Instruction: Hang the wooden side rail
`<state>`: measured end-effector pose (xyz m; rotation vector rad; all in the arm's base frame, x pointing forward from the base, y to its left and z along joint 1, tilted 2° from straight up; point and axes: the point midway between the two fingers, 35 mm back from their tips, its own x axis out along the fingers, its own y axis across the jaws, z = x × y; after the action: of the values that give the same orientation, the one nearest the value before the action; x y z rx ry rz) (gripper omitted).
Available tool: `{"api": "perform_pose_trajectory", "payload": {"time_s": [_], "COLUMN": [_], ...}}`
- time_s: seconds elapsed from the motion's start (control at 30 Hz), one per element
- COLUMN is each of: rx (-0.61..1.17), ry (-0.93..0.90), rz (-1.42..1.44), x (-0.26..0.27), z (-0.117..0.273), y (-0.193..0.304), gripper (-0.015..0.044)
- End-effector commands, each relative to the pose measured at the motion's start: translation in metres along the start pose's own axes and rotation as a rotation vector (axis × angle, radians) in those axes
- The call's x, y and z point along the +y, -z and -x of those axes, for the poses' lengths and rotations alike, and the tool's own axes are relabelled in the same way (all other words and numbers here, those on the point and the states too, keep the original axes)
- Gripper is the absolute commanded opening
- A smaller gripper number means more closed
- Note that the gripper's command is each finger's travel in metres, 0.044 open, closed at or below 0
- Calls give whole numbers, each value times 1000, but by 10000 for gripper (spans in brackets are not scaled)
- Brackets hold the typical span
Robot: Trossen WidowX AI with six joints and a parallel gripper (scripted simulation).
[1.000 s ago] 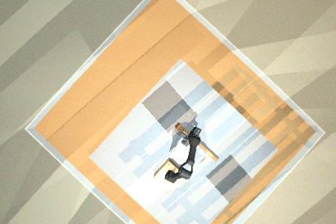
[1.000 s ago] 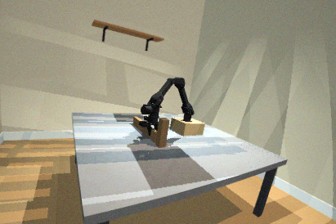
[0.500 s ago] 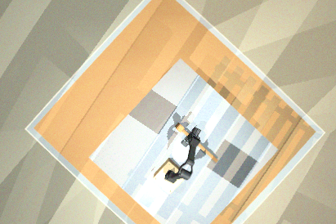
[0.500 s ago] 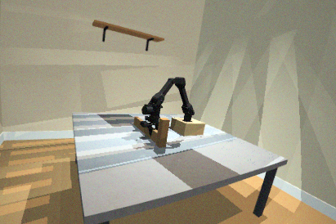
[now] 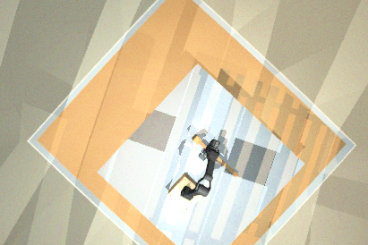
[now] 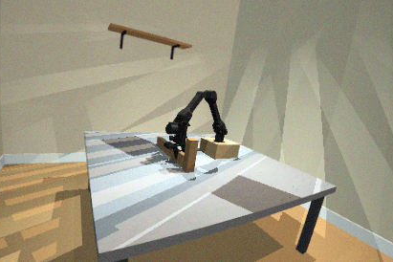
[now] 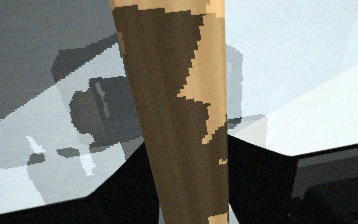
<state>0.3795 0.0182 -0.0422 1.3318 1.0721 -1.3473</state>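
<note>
The wooden side rail (image 5: 229, 168) (image 6: 161, 142) (image 7: 175, 65) runs between my fingers, with one end close to the headboard post (image 5: 196, 139) (image 6: 191, 155) and its far end low over or on the table. The post stands upright on the table. My gripper (image 6: 174, 149) (image 7: 179, 135) is shut on the rail, a black finger on each side, at a part away from its ends. The steel hooks, the pins and the slot cannot be made out. Whether the rail's end touches the post, and whether its far end touches the table, cannot be told.
The arm's base stands on a light wooden block (image 5: 179, 183) (image 6: 221, 149), beside the rail. The table (image 6: 144, 225) has its near edge in front of the post. A wooden bar on two black brackets (image 6: 149, 35) hangs on the wall, far above the table.
</note>
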Motion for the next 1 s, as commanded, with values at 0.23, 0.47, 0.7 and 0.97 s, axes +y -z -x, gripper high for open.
{"api": "perform_pose_trajectory", "payload": {"time_s": [0.23,0.47,0.7,0.97], "rx": [0,0,0,0], "ry": [5,5,5,5], "rz": [-15,-15,-15,-15], "x": [0,0,0,0], "z": [2,3,4,6], "y": [0,0,0,0], "gripper": [0,0,0,0]}}
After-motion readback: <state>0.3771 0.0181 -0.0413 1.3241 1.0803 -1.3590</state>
